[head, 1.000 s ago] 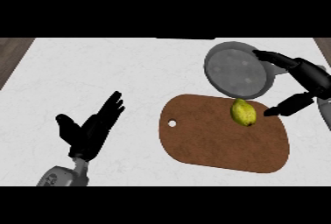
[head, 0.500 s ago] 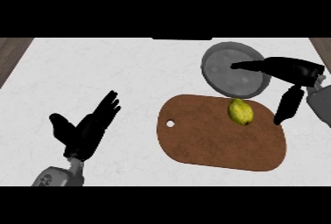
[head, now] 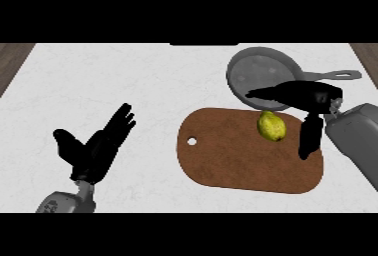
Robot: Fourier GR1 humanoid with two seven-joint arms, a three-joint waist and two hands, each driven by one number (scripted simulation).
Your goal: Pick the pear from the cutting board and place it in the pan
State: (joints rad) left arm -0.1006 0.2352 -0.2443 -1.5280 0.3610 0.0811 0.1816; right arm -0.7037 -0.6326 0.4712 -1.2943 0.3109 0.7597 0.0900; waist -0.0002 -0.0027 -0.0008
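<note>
pear [head: 272, 126] | yellow-green (upright oval) | on brown cutting board [head: 244, 160]

A pale, marbled white surface [head: 148, 80] fills the view, with strips of brown wood-grained floor [head: 13, 52] at both upper corners.

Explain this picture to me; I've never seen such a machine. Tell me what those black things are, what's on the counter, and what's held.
The view looks steeply down from a humanoid robot's head. The black shapes are its hands on grey forearms. The left hand rests open at the lower left. The right hand hovers open beside the yellow-green pear, holding nothing. The pear lies on a brown wooden cutting board. Behind it sits a round grey pan on the white marbled counter.
</note>
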